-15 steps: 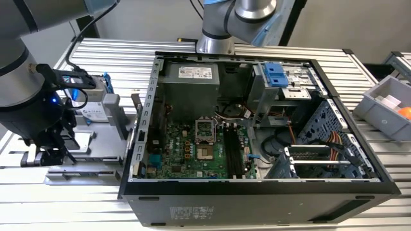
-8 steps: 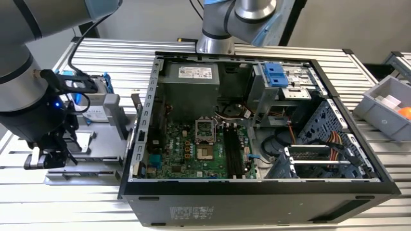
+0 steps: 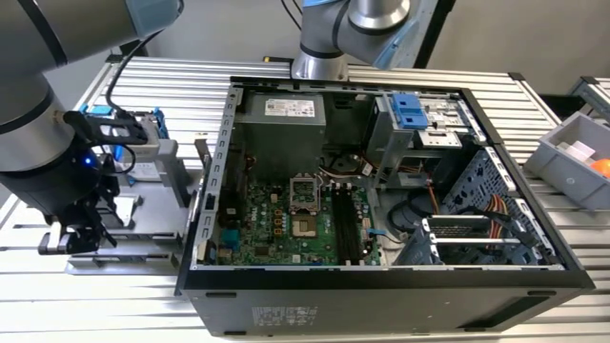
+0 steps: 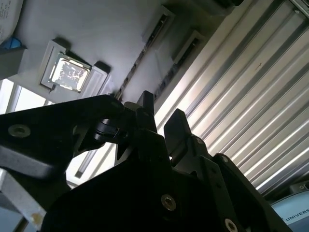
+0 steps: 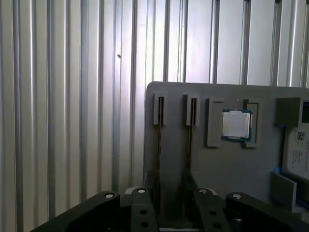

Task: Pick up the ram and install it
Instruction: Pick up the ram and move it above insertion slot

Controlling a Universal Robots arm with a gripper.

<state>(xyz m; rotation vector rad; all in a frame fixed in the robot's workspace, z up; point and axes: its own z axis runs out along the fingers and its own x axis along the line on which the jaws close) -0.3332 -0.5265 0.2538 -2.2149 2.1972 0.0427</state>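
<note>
Gripper [image 5: 171, 194] open, empty, hovering over ram [image 5: 159, 150] standing edge-up in gray tray [image 5: 231, 166].

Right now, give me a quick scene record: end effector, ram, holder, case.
end effector: open, empty, at the grey holder
ram: edge-on in a holder slot, not gripped
grey holder: on slatted table, at the exterior view's left of the case; also carries a processor chip
computer case: side open, motherboard exposed
</note>
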